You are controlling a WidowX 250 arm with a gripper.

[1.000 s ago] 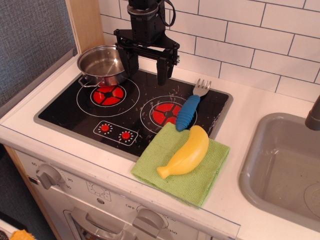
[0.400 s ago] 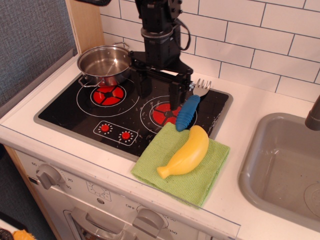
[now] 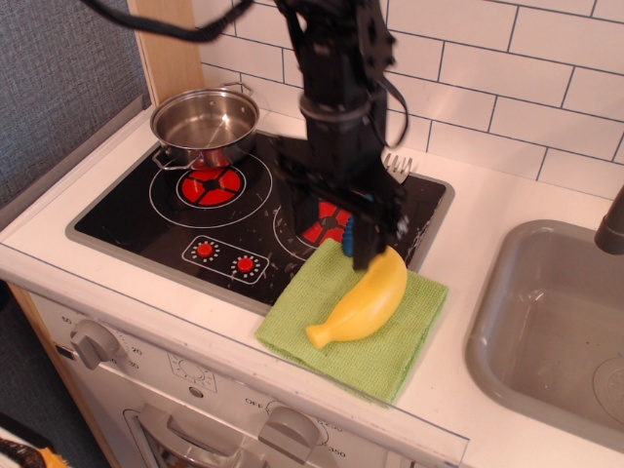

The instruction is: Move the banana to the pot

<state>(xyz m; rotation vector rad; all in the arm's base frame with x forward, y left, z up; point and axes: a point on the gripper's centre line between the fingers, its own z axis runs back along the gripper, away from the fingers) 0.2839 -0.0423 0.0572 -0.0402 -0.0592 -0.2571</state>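
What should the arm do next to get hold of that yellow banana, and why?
Probably ease forward and down a little. The open gripper hangs over the back edge of the green cloth, one finger already near the fat end of the banana. The fingers need to straddle its middle before closing; the pot waits empty, back left.

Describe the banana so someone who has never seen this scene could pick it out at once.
Start at the black stovetop and go to its front right corner, where a green cloth lies on the white counter. The banana lies diagonally on that cloth, just below the gripper. It is plump, smooth and plain yellow, unlike the blue-handled fork behind it.
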